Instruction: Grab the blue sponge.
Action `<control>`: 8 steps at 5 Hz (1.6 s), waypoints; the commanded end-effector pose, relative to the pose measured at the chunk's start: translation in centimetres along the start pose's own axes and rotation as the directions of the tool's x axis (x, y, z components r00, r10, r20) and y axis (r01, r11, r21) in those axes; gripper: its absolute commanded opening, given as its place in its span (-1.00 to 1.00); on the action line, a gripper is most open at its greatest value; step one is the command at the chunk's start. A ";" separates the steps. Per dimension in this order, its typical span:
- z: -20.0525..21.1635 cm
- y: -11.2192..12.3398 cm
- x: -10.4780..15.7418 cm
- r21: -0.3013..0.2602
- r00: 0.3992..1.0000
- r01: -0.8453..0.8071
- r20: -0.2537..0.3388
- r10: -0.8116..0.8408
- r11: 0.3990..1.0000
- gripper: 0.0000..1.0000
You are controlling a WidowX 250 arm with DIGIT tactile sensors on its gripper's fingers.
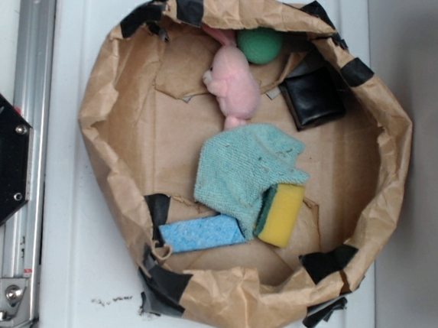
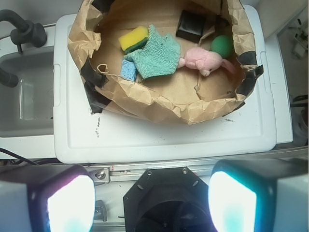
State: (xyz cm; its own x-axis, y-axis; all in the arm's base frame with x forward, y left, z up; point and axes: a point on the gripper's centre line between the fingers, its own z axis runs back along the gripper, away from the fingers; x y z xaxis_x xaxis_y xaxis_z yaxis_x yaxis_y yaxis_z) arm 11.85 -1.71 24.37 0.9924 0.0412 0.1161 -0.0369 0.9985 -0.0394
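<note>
One blue sponge (image 1: 200,234) lies on the floor of the brown paper basket (image 1: 93,107), close under its crumpled wall, one end touching the teal cloth (image 1: 245,174) with the yellow sponge (image 1: 281,214) just beside. My gripper (image 2: 152,198) hangs well back over the arm's base with its jaws spread wide and empty, so I judge the best approach is straight down, pads across the sponge's narrow sides. Open room lies over the basket's bare floor on either side of the cloth; the tall paper wall and cloth edge crowd the sponge.
</note>
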 end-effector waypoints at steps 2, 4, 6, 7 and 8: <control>-5.5 1.5 4.4 -0.075 0.973 -0.199 -0.132 0.188 0.977 1.00; -14.1 2.2 9.8 -0.174 0.915 -0.384 -0.199 0.350 0.907 1.00; -18.7 0.9 10.6 -0.118 0.886 -0.404 -0.296 0.356 0.907 1.00; -20.4 -0.8 11.2 -0.126 0.872 -0.395 -0.365 0.328 0.910 1.00; -21.4 -2.6 10.9 -0.111 0.872 -0.370 -0.384 0.303 0.922 1.00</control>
State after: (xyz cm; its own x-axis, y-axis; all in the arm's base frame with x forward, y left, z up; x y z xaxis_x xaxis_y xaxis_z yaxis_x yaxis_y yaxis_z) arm 24.76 -4.34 3.69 0.8817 0.3358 -0.3315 -0.4075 0.8960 -0.1763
